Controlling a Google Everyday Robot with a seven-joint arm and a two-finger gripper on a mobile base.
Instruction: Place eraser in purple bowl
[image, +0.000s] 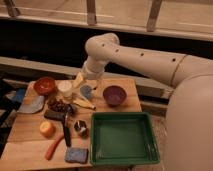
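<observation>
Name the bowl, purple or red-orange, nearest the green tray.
The purple bowl, just behind the tray; the red-orange bowl sits across the table. Gripper hovers between them.

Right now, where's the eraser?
In the camera view, the eraser lies flat on the left part of the table, between the dark red cluster behind it and the orange fruit in front. The open gripper hovers farther back, by the white cup.
</observation>
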